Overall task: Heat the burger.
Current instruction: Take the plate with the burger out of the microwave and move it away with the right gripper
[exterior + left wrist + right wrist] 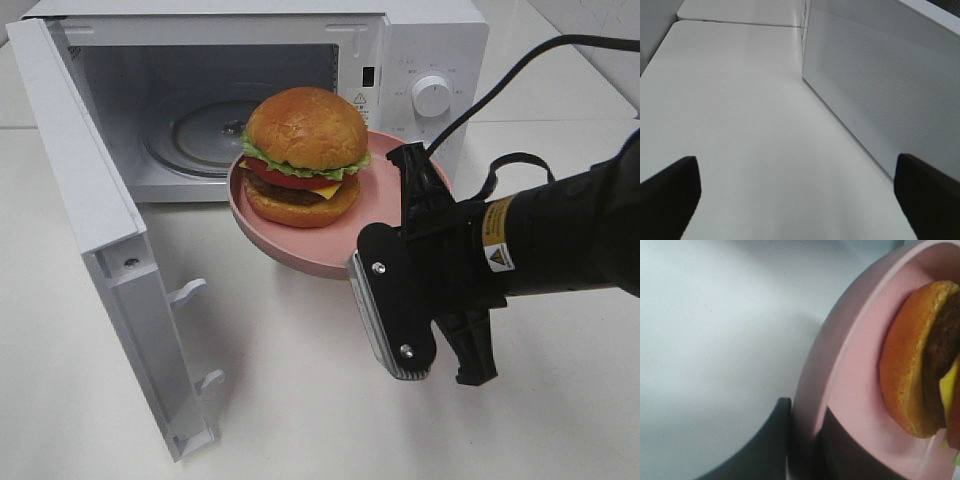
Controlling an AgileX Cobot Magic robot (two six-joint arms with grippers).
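Observation:
The burger (305, 150), with its golden bun, lettuce, cheese and patty, sits on a round pink plate (300, 245). The plate is held in the air just in front of the open microwave (430, 60). My right gripper (395, 215) is shut on the plate's near right rim, one finger above and one below. The right wrist view shows the plate (840, 370), the burger's bottom bun (910, 375) and my right gripper (807, 450) clamped on the rim. My left gripper (800, 200) is open and empty, low over the table beside the microwave door (880, 75). It is out of the exterior view.
The microwave door (90, 200) swings out to the left toward the table's front. The glass turntable (200, 135) lies inside the bare cavity. The control knob (432, 95) is on the right panel. White tabletop (290, 400) surrounds it.

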